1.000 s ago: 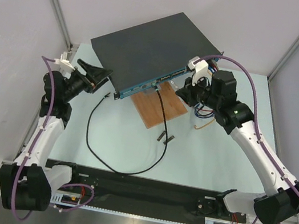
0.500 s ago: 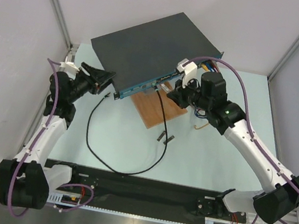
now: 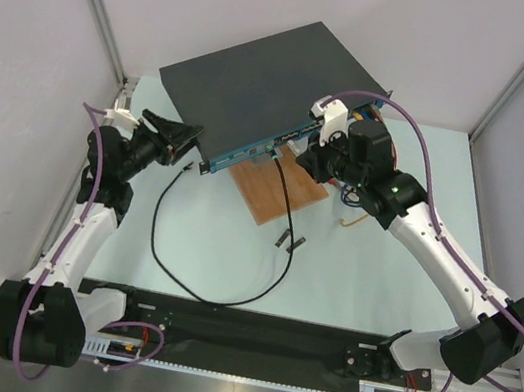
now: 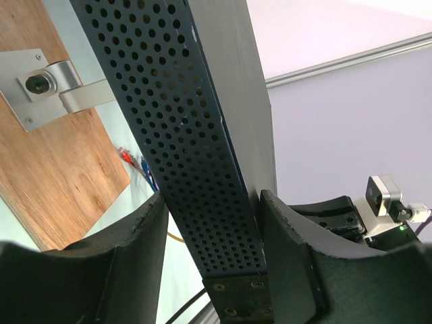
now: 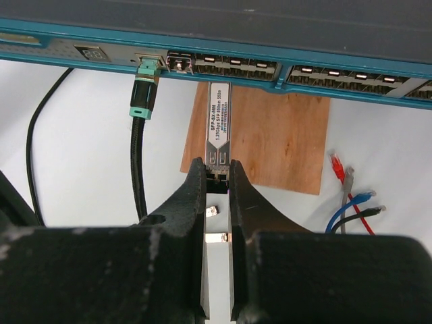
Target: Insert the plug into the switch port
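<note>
The switch (image 3: 263, 74) is a flat black box lying at an angle, its teal port face (image 5: 81, 30) turned toward the arms. My right gripper (image 5: 217, 167) is shut on the plug (image 5: 219, 128), a slim silver module with a printed label. The plug's front end reaches the lower edge of a port row; I cannot tell whether it is inside a port. In the top view the right gripper (image 3: 312, 154) sits at the face's right part. My left gripper (image 4: 212, 196) straddles the switch's left front corner, its fingers (image 4: 283, 236) against the underside and the top.
A black cable (image 3: 169, 261) with a teal connector (image 5: 143, 94) is plugged into a port left of the plug. The brown wooden board (image 3: 279, 187) lies under the front face. Coloured patch cables (image 5: 351, 196) lie at the right. Small metal pieces (image 3: 287, 239) lie near the board.
The right arm has carried the plug leftward along the front face and closer to the ports. The left gripper has narrowed onto the switch's corner.
</note>
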Controlling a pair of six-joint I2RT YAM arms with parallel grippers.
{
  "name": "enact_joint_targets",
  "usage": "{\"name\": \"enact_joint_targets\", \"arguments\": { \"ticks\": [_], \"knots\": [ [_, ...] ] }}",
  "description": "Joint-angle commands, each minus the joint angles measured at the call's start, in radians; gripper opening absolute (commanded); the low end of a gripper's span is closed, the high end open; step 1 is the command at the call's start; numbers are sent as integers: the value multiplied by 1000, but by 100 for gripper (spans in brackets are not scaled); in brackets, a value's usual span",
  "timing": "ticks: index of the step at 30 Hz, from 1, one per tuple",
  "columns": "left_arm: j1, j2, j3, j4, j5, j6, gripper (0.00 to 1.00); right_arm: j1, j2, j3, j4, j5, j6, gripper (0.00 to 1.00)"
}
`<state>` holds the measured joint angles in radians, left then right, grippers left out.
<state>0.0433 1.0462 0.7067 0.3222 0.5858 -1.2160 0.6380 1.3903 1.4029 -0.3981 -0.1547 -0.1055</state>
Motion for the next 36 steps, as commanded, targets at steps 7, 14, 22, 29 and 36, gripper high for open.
{"name": "enact_joint_targets", "arguments": {
  "ticks": [7, 14, 22, 29, 36],
  "knots": [
    [-17, -23, -7, 37, -1, 32, 0, 12, 16, 61, 47, 26, 13, 0],
    [-19, -23, -9, 40, 0, 33, 0, 15, 24, 68, 58, 21, 18, 0],
    [-22, -29, -19, 38, -3, 36, 0, 19, 30, 70, 65, 17, 23, 0],
    [-23, -29, -24, 41, -3, 36, 0, 23, 32, 84, 62, 17, 24, 0],
    [-26, -26, -18, 43, -4, 38, 0, 32, 38, 80, 61, 12, 20, 0]
  ]
}}
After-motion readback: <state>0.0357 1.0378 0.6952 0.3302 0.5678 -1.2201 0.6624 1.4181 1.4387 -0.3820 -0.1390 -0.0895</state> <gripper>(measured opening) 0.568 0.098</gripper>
